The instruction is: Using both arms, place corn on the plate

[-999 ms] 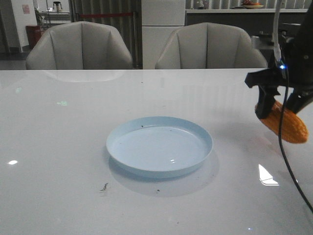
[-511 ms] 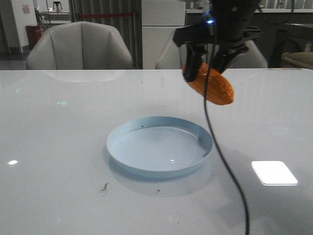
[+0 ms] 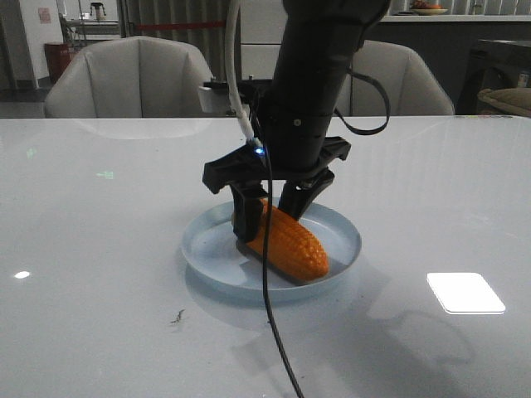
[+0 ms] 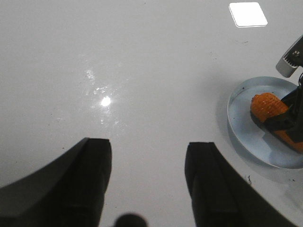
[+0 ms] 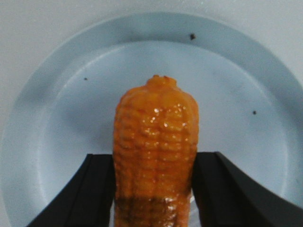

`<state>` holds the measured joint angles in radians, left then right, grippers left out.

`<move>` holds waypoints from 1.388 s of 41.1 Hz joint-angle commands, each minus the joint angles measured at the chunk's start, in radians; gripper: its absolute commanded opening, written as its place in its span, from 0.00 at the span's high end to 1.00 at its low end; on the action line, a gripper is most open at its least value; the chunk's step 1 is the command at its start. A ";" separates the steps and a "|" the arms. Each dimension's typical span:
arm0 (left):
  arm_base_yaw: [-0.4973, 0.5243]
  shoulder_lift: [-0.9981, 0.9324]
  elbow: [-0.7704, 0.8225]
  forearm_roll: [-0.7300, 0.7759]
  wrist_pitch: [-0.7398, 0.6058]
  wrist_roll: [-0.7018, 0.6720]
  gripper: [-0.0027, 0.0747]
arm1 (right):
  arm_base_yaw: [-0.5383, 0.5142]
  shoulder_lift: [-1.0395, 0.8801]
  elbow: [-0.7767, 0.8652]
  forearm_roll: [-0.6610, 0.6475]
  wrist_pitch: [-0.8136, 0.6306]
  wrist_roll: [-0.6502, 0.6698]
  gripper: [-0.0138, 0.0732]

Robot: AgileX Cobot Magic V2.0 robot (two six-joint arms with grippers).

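While the big white tabletop (image 3: 99, 249) shines under the lights, the right arm (image 3: 311, 91) reaches down over its middle. Under it sits the round, pale blue plate (image 3: 342, 236). The right gripper (image 3: 270, 217) has its jaws pressed on both sides of the orange corn (image 3: 290, 243). The corn lies low in the plate with its thin end pointing toward the back rim. The left gripper (image 4: 147, 182) hangs over bare tabletop, well apart from the plate, with its jaws wide and nothing between them. A few tiny dark specks (image 5: 192, 36) dot the plate.
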<state>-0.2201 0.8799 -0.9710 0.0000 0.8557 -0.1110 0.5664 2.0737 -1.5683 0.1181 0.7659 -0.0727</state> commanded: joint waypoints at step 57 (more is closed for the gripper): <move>0.000 -0.008 -0.028 0.079 -0.099 -0.009 0.42 | -0.617 -1.213 0.541 -0.021 0.093 -0.002 0.13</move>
<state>-0.2201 0.8799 -0.9710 0.0704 0.8494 -0.1110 -0.0422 0.9379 -1.0684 0.0945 0.9416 -0.0637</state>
